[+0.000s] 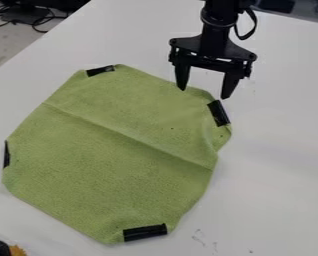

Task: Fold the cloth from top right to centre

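So the black gripper (204,93) is hanging down right at the cloth's top right edge, its two fingers spread well apart with nothing between them. The left fingertip, as seen in the camera view, is over the edge of the green cloth (115,145). The other one hangs just outside the edge, and honestly I can't tell if either is touching anything.

Closest to the tool is a black strip (218,113) on the cloth, just below the right fingertip and tilted. The cloth bulges out in a small rumpled bit right under that strip. From there the rest of the cloth spreads down and to the left of the gripper, lying mostly flat on the white table (275,165). A long crease cuts across it on a slant, from its upper left edge down to its right edge.

Left of the gripper, on the top edge, there's a second black strip (100,70). A third black strip (145,232) is well below the tool on the bottom edge, and a fourth black strip (7,153) is way off on the left edge. Some faint marks (200,239) on the table sit beyond the cloth's bottom right. Farther out, an orange and black thing (16,250) pokes into the bottom left corner, and dark cables (38,22) lie past the table's edge, up and left of the gripper.
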